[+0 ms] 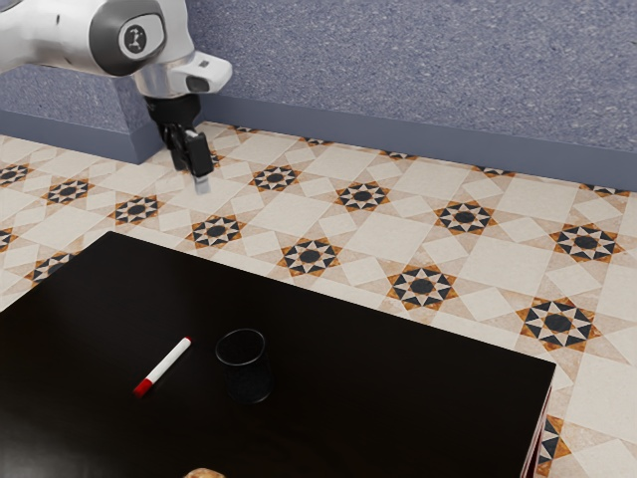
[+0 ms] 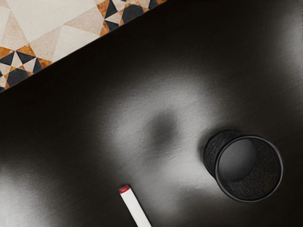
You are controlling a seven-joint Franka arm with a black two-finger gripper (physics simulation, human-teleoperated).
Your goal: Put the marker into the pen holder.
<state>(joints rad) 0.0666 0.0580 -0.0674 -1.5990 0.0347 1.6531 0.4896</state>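
Observation:
High above the table, at the upper left of the exterior view, hangs my gripper (image 1: 201,183), well away from the marker and the cup. The white marker (image 1: 167,362) with red ends lies flat on the black tabletop. Beside it, toward the exterior view's right, the dark round pen holder (image 1: 249,381) stands upright with its mouth up. Seen from my hand, the pen holder (image 2: 211,160) looks hollow, and part of the marker (image 2: 136,208) shows, one red end included; its other end is cut off.
The black table (image 1: 398,388) has its edge beyond the pen holder, with patterned floor tiles (image 1: 309,256) past it. A small brownish thing (image 1: 204,473) is partly visible at the exterior view's lower edge. A blue-grey wall (image 1: 418,80) rises behind.

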